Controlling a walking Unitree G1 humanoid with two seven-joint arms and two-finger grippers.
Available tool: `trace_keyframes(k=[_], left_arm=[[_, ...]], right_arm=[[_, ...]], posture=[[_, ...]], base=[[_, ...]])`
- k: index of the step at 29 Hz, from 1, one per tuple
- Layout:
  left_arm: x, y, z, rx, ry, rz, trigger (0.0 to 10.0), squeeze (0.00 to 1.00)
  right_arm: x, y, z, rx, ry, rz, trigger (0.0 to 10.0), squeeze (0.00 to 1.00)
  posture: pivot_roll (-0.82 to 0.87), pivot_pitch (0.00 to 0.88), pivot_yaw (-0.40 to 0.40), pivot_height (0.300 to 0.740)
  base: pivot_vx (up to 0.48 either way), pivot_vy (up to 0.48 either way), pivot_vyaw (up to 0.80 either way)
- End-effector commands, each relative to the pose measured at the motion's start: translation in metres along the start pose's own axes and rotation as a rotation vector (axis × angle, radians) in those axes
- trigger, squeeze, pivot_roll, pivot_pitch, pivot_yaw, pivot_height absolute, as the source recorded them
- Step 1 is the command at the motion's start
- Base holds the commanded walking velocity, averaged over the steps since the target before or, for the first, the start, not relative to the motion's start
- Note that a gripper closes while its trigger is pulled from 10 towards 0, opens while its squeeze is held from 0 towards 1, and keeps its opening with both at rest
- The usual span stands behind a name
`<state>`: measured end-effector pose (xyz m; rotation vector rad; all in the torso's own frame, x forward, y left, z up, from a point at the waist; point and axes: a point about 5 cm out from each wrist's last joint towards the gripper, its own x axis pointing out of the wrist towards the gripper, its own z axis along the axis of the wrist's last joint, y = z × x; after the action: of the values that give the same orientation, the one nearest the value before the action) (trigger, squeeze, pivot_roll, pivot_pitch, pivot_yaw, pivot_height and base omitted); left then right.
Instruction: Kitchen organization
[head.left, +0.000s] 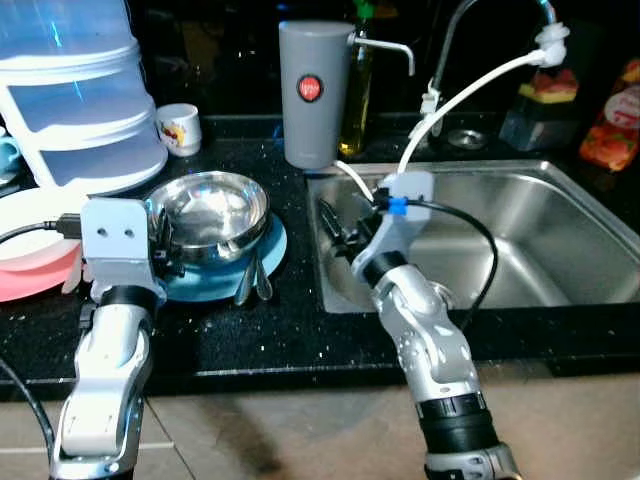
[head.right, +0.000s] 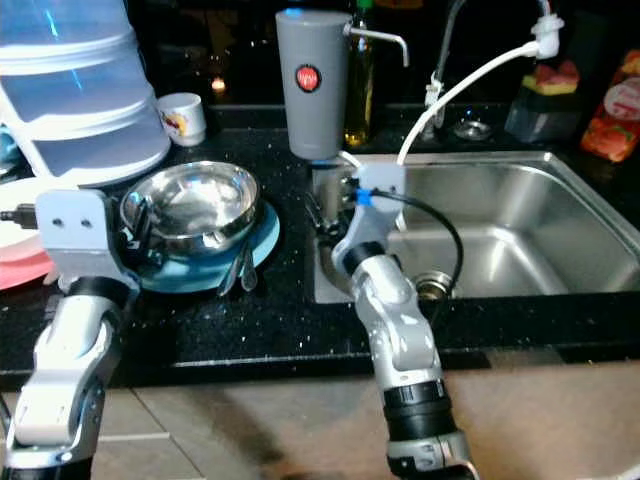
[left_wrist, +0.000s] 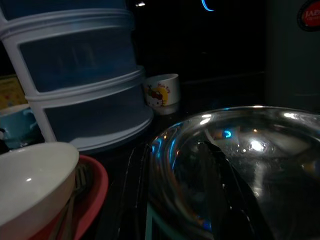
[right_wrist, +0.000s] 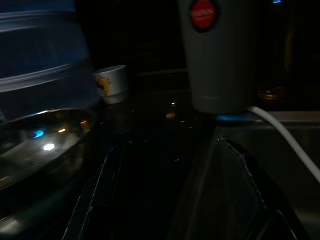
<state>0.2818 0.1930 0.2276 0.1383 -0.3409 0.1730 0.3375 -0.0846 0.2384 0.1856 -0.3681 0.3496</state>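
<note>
Closest to the head camera are the two silver arms. From the left eye view, the left gripper (head.left: 165, 243) sits right at the near-left rim of the steel bowl (head.left: 212, 212), and I can't tell if its fingers are apart or pinched on the rim. That bowl stands upright, mouth up, on a blue plate (head.left: 268, 252) on the black counter (head.left: 280, 330), with a couple of spoons (head.left: 252, 280) lying on the plate's near edge, handles pointing back toward the robot. The right gripper (head.left: 335, 225) hangs at the left wall of the sink (head.left: 560, 200), just below the grey canister (head.left: 312, 95).

Left wrist view: the bowl's curved wall is right up against the camera, with one black finger (left_wrist: 225, 185) reflected or lying along it. A white bowl (left_wrist: 35, 175) on a red plate and a stacked plastic container (left_wrist: 75, 75) sit beyond, and a small mug (left_wrist: 161, 92) sits further back.

Right wrist view: the fingers (right_wrist: 100, 190) are spread wide with nothing between them, pointing at the canister.

My read: barely started. The dishes look unsorted, and the bowl hasn't been lifted yet.
</note>
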Motion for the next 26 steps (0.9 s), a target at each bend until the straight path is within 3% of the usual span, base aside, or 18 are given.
trace_keyframes(k=[1, 7, 22, 25, 26], left_arm=[[0.000, 0.001, -0.001, 0.010, 0.008, 0.002, 10.0, 0.00], [0.000, -0.001, 0.001, -0.024, -0.007, -0.004, 10.0, 0.00], [0.000, -0.007, 0.010, -0.018, -0.035, -0.008, 10.0, 0.00], [0.001, -0.004, 0.013, 0.002, -0.038, 0.022, 10.0, 0.00], [0.001, 0.003, 0.013, 0.036, -0.005, 0.081, 10.0, 0.00]], right_arm=[[-0.001, -0.004, 0.000, 0.004, -0.001, -0.013, 10.0, 0.00], [-0.001, -0.004, 0.000, 0.003, -0.001, -0.014, 10.0, 0.00], [0.000, -0.005, 0.001, 0.008, -0.004, -0.010, 10.0, 0.00], [0.000, -0.005, 0.003, 0.018, -0.004, -0.008, 10.0, 0.00], [0.001, -0.006, 0.004, 0.020, -0.002, 0.006, 10.0, 0.00]], posture=[[-0.02, 0.053, 0.026, 0.740], [-0.02, 0.054, 0.027, 0.740], [-0.02, 0.055, 0.024, 0.740], [-0.01, 0.060, 0.021, 0.740], [-0.01, 0.063, 0.018, 0.740]], base=[[0.307, 0.000, 0.00], [0.051, 0.000, 0.00], [0.000, 0.000, 0.00], [0.000, 0.000, 0.00], [0.000, 0.000, 0.00]])
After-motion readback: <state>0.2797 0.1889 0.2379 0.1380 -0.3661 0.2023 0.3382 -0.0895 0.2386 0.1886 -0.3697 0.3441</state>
